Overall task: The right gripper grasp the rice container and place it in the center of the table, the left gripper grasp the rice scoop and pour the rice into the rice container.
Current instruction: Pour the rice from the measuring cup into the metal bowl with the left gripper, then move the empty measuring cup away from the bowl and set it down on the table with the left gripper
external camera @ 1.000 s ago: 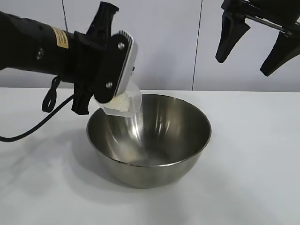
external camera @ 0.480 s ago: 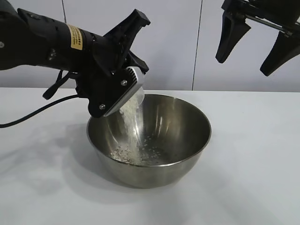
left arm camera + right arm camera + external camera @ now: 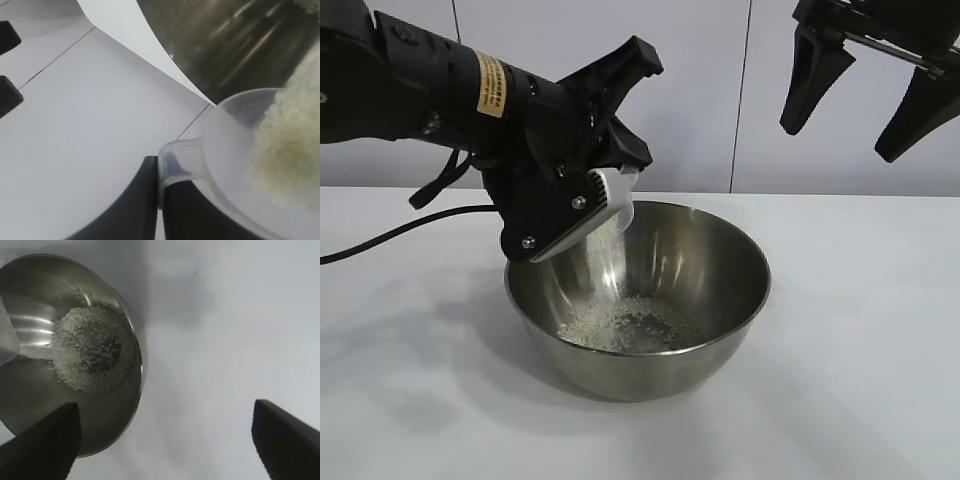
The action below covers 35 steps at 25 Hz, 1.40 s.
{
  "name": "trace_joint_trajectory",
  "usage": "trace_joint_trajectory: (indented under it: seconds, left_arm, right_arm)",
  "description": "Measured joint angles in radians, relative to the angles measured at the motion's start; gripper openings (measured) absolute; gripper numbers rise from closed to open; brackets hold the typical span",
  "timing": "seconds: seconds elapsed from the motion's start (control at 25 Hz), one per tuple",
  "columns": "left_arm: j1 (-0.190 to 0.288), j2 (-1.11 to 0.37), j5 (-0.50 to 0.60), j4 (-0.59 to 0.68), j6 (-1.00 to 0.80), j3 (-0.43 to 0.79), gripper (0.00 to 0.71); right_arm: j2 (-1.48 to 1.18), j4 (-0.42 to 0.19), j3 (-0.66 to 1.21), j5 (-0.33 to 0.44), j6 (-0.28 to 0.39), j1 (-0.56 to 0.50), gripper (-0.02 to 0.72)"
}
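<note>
Gripping rice scoop [image 3: 617,200], left gripper [image 3: 582,207] clamped.

This looks like a robot test lab. A bare white counter [image 3: 860,330] stands against plain pale wall panels [image 3: 700,90]. Two black robot arms work over it.

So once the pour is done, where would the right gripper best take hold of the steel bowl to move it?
Probably the rim of the rice container on its right side, coming straight down with one finger inside the wall and one outside. The wall is thin, smooth and curved, too wide to span. That side faces the open right gripper and is clear of the left gripper and rice scoop.
</note>
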Motion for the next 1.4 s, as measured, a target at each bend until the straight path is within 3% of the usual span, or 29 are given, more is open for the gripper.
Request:
trace_joint_trajectory:
  seconds: [0.2,1.12,1.28,1.4]
  left_arm:
    - [-0.029,0.0,0.0,0.027,-0.002,0.0,0.008]
    - [-0.035,0.0,0.008,0.071,-0.011,0.0,0.008]
    - [-0.035,0.0,-0.006,0.053,-0.09,0.0,0.008]
    - [-0.035,0.0,-0.106,-0.026,-0.267,0.011,0.008]
  right_arm:
    - [0.0,0.0,0.0,0.0,0.0,0.0,0.643]
    - [0.0,0.0,0.0,0.0,0.0,0.0,0.643]
    - [0.0,0.0,0.0,0.001,-0.001,0.0,0.643]
    - [0.0,0.001,0.0,0.001,-0.002,0.0,0.643]
